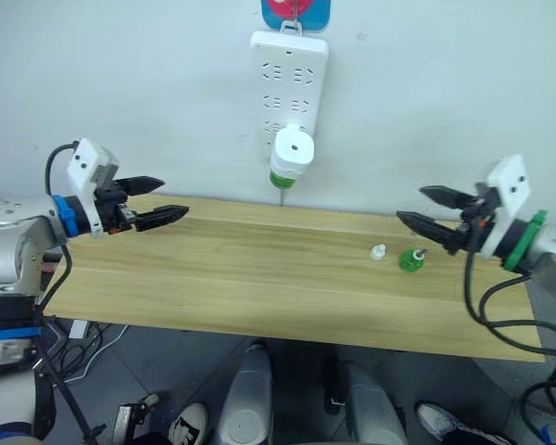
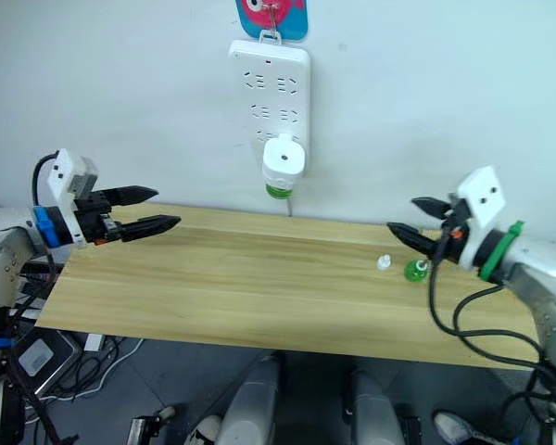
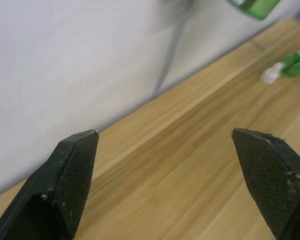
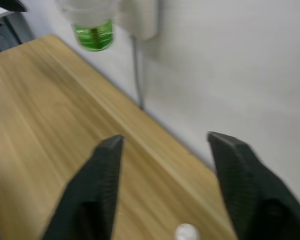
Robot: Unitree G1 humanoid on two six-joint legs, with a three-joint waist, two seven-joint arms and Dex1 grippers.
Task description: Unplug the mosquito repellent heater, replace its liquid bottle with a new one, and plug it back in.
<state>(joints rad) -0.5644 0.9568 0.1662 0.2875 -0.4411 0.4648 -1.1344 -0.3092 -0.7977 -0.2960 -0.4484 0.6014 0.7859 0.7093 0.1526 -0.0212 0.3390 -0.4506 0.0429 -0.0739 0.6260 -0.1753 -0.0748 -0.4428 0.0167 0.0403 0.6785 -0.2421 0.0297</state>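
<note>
**Heater plugged in on the wall strip, a bottle and loose cap on the table**

Mosquito repellent heater (image 1: 293, 146), the small white rounded plastic unit with a round hole in its top, sits plugged into the long white power strip (image 1: 289, 74) hanging on the wall. Beneath it hangs a squat green translucent bottle (image 1: 281, 178), seated in the unit.

Out on the pale wooden table (image 1: 222, 278), towards the robot's right, a second tiny green bottle (image 1: 410, 259) stands uncapped, and just beside it lies a small white screw cap (image 1: 378, 251), apart from the neck.

Over to the arms: the right gripper (image 1: 432, 215) hovers near that table bottle, fingers spread and empty. The left gripper (image 1: 157, 202) hangs well apart over the table's far left, likewise parted, holding nothing.

Which bottle is which cannot be told. With both grippers free, either the job is finished or nothing has begun.
</note>
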